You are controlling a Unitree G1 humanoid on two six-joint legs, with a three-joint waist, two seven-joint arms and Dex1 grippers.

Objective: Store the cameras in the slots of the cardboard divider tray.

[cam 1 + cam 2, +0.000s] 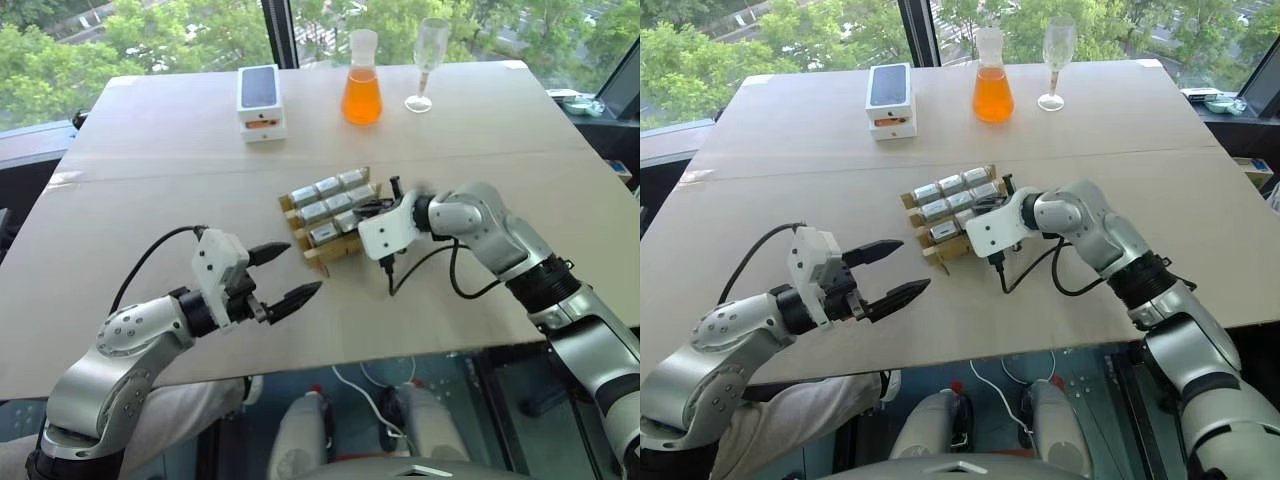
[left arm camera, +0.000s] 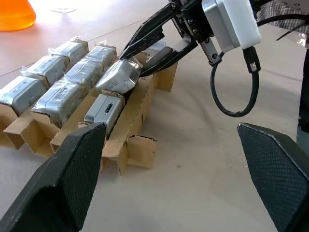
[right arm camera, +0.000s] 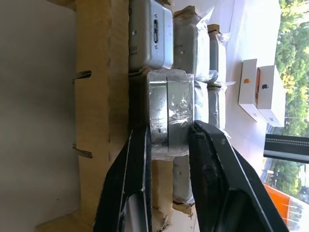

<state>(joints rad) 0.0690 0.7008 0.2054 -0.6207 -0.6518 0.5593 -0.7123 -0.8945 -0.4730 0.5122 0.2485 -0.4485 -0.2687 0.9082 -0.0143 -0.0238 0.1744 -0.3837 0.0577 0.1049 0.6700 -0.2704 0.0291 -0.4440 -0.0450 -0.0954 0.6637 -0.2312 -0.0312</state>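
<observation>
The cardboard divider tray [image 1: 323,260] lies mid-table with several silver-grey cameras [image 1: 328,186] in plastic wrap resting in its slots. My right gripper [image 3: 169,131] reaches in from the right and is shut on one wrapped camera [image 3: 170,104] at the tray's near right part; that camera [image 2: 120,75] sits tilted, one end raised above its slot. An unwrapped camera [image 2: 102,110] lies in the slot just to the left of it. My left gripper [image 1: 300,268] hovers open and holds nothing, a little to the front left of the tray.
A white phone box [image 1: 261,100], a flask of orange liquid [image 1: 361,90] and a wine glass [image 1: 425,60] stand at the far side of the table. A black cable [image 1: 440,270] loops from my right wrist onto the table beside the tray.
</observation>
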